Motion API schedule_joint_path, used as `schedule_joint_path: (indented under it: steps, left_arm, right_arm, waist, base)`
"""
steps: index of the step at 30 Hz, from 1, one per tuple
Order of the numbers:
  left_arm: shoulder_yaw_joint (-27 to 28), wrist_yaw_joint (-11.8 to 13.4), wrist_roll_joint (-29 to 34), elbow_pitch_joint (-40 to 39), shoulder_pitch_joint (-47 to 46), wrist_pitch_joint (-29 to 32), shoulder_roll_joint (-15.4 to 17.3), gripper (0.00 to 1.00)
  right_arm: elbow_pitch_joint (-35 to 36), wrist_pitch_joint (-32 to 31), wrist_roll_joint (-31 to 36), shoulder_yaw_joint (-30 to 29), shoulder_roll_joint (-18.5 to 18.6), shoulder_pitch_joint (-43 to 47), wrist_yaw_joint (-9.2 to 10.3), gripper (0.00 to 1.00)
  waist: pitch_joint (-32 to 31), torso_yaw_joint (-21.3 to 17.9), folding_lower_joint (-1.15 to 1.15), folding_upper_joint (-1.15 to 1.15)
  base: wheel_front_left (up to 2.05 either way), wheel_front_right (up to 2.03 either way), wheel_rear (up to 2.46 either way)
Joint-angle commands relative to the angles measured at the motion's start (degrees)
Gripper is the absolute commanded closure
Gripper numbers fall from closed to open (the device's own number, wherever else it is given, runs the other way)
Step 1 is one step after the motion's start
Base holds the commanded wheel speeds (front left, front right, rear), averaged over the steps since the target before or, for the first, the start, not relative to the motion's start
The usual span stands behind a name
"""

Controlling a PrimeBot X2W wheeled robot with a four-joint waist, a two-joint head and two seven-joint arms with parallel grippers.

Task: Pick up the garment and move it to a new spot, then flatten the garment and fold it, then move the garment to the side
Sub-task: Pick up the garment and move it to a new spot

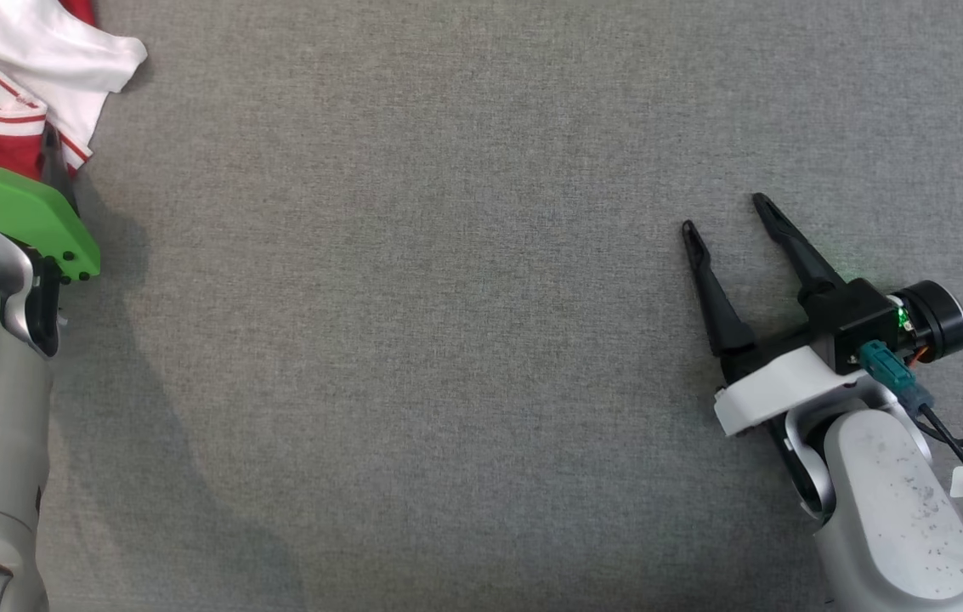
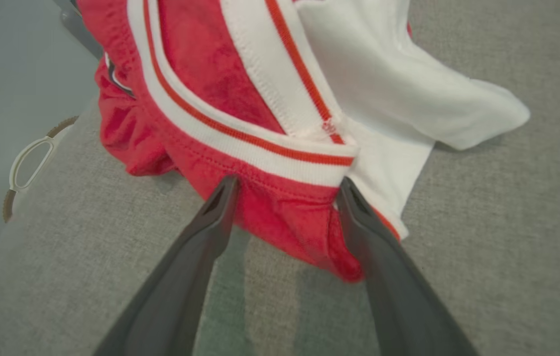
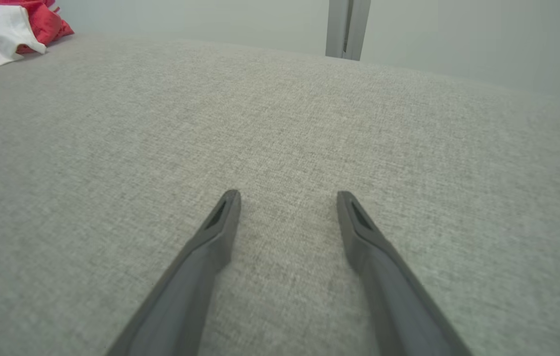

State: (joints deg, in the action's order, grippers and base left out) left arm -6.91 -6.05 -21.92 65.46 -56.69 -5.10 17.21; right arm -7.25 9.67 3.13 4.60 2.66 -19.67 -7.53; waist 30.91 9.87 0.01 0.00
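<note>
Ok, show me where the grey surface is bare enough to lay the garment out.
Bare: the wide grey surface between the left tool and the right tool, and the stretch ahead of the right tool. Crowded: the far left corner, where the garment lies bunched at the left tool's open fingertips.

Garment [image 1: 39, 59] far left on surface [image 1: 447, 340], left gripper [image 2: 287, 185] against it, right gripper [image 1: 725, 214] apart

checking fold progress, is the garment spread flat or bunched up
Bunched up, not folded: the garment lies in a crumpled heap, red and white layers overlapping.
</note>
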Motion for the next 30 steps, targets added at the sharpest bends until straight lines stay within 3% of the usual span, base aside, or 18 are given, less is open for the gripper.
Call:
schedule_joint_path:
  steps: [1,5,6,8,10,22,30]
  left_arm:
    - [0.19,0.2,-0.5,0.78,-1.09,-0.14,0.19,0.0]
    - [0.83,1.29,-1.19,2.88,-2.07,-1.72,0.62,0.0]
    - [1.18,1.74,-1.5,3.12,-2.48,-2.49,0.81,0.06]
    - [1.54,2.25,-1.75,3.62,-3.11,-3.68,0.97,0.58]
    - [1.91,2.54,-2.12,4.08,-3.68,-4.7,1.07,1.0]
    - [1.68,3.28,-2.53,6.26,-2.87,-7.02,2.87,1.0]
    - [-1.03,2.31,0.34,3.51,-4.66,-9.45,6.15,1.0]
  right_arm:
    - [-0.44,0.14,0.44,-0.64,0.45,-0.43,0.08,0.0]
    - [-0.52,0.42,0.59,-1.23,0.48,-0.64,0.09,0.0]
    - [-0.56,0.52,0.55,-1.33,0.49,-0.65,0.09,0.0]
    - [-0.74,0.6,0.55,-1.5,0.5,-0.73,0.09,0.0]
    - [-1.05,0.78,0.44,-1.59,0.5,-0.82,0.09,0.0]
    - [-3.61,2.29,-1.17,-1.01,0.47,-1.29,0.09,0.0]
    - [-7.29,4.26,-3.79,-0.86,0.35,-0.6,0.09,0.0]
  waist:
    - [1.05,-0.69,-0.01,0.0]
    - [1.56,-0.84,-0.01,0.0]
    - [1.62,-0.87,-0.01,0.0]
    - [1.64,-0.87,-0.01,0.0]
    - [1.54,-0.84,-0.01,0.0]
    - [-0.75,-1.48,-0.01,0.0]
    - [-7.11,-3.0,-0.01,0.0]
  base:
    - [0.0,0.0,0.0]
    - [0.0,0.0,0.0]
    - [0.0,0.0,0.0]
    - [0.0,0.0,0.0]
    - [0.0,0.0,0.0]
    - [0.0,0.0,0.0]
    - [0.0,0.0,0.0]
